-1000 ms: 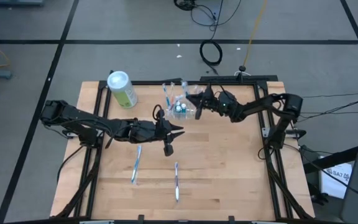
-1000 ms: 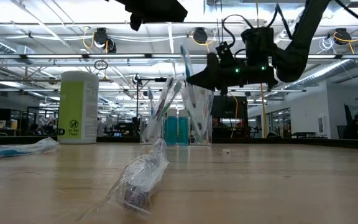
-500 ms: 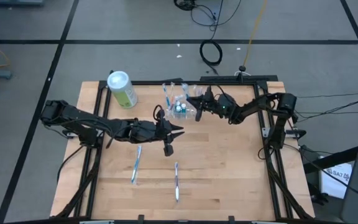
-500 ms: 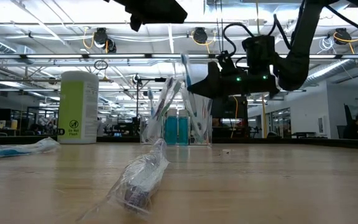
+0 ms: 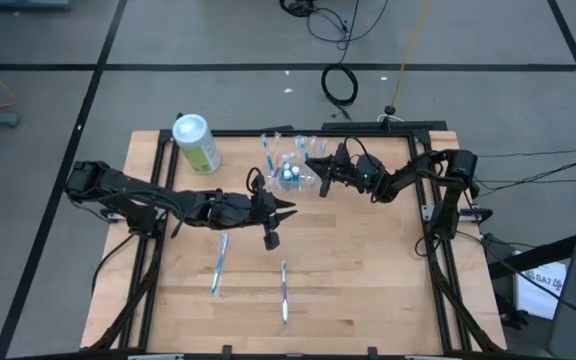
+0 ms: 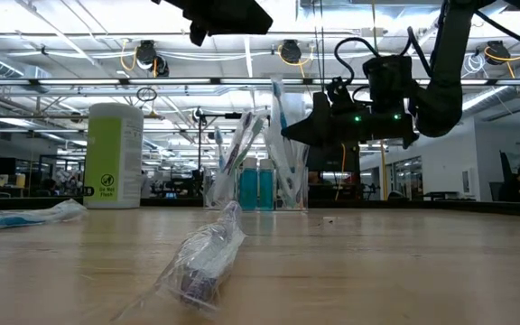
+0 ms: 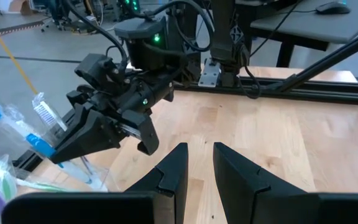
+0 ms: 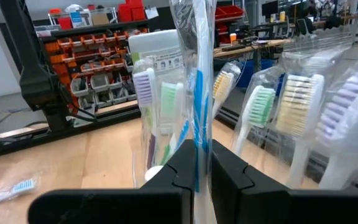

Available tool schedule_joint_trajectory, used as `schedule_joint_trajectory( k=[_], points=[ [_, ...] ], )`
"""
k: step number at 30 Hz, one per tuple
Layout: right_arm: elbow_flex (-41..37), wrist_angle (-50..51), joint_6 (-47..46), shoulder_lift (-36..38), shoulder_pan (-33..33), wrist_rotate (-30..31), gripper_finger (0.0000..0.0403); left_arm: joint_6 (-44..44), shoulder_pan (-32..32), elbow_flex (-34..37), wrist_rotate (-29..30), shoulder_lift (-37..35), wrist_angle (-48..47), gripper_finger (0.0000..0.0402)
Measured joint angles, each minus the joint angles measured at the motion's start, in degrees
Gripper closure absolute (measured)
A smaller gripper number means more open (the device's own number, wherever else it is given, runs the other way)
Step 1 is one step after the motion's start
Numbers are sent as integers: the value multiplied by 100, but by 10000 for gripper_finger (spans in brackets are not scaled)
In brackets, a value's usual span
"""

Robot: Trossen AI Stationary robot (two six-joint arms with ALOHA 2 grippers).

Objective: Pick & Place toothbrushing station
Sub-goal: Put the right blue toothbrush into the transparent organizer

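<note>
The toothbrushing station (image 5: 290, 176) is a clear holder with several wrapped toothbrushes standing in it, far of the table's middle; it also shows in the low view (image 6: 258, 186). My right gripper (image 5: 314, 166) reaches it from the right and is shut on a wrapped blue-and-white toothbrush (image 6: 276, 101) right above it. My left gripper (image 7: 197, 163) hovers open above the table's middle (image 5: 286, 210), near of the holder, with nothing between its fingers. My right gripper pinches the wrapped toothbrush's handle (image 8: 197, 144) between its two fingers, wrapper and all. The fingers come about level from the table's right side and lie across the handle. The brush stands nearly upright, bristles up (image 7: 44, 112). Whether its lower end rests in the holder, I cannot tell.
A green-and-white canister (image 5: 197, 143) with a white lid stands at the far left. Two wrapped toothbrushes lie on the near half of the table (image 5: 218, 264) (image 5: 284, 291); one fills the low view's foreground (image 6: 208, 255). A black frame edges the table (image 5: 438, 260).
My right gripper has sunk a little toward the holder, carrying the wrapped toothbrush with it. The brush has stayed nearly upright in the hold.
</note>
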State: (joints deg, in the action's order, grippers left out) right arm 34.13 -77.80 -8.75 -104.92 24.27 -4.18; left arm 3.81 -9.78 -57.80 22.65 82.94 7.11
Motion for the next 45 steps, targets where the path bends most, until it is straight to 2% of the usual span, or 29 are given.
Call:
schedule_joint_trajectory(
  k=[45],
  points=[
    [7,576,128,0,-227,413,389,15,-4,0,-2,2,20,319]
  ],
)
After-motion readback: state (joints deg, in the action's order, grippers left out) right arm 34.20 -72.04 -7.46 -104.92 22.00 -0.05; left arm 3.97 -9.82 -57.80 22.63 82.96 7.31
